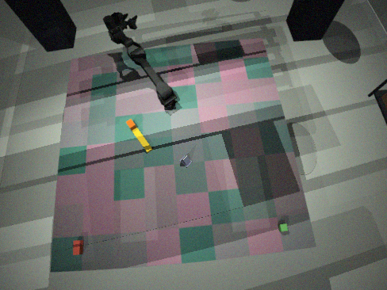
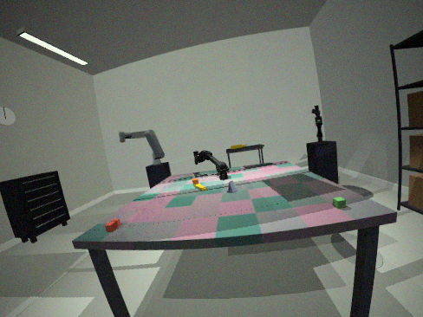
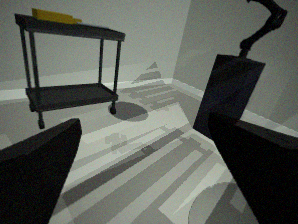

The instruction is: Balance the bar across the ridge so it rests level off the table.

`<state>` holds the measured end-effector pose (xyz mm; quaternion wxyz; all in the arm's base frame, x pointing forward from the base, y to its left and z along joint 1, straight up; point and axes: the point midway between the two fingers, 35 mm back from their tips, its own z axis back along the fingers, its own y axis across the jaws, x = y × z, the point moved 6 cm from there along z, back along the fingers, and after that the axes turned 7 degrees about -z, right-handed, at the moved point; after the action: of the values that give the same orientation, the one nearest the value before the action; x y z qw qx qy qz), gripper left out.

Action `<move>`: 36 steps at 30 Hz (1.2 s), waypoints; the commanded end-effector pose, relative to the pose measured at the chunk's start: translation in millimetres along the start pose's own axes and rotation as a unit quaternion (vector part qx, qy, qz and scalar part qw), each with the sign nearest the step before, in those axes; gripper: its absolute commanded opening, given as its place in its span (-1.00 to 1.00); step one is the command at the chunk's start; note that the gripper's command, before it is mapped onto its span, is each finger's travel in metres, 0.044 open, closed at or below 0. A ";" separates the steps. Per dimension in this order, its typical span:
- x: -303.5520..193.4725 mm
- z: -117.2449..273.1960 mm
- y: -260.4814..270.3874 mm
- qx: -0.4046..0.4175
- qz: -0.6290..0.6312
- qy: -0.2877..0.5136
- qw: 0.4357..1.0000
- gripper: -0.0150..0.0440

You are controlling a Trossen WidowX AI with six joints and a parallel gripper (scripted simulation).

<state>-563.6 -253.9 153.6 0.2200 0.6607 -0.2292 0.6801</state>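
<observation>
The gripper [image 3: 145,165] hangs with jaws spread and empty while the bar [image 1: 139,135], yellow with an orange end, lies flat beside the ridge [image 1: 185,161], looking stiff, light and best gripped mid-length.

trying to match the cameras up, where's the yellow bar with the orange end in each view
Top: the bar lies left of centre on the table, orange end toward the arm's base, up-left of the grey ridge.
Exterior: the bar is far back on the table, left of the ridge.
Wrist: not in view.
Shared landmark: the ridge, in the top and exterior views only.
</observation>
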 end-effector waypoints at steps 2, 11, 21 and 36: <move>1.1 5.6 2.8 0.008 0.007 0.001 1.000 0.69; 13.6 83.8 33.0 0.117 0.101 0.014 0.988 0.58; 24.7 176.7 49.7 0.237 0.205 0.014 0.949 0.58; 34.7 316.1 38.2 0.405 0.350 -0.009 0.845 0.58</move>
<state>-358.7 -465.0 193.4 -0.2750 0.5858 -0.1568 0.7461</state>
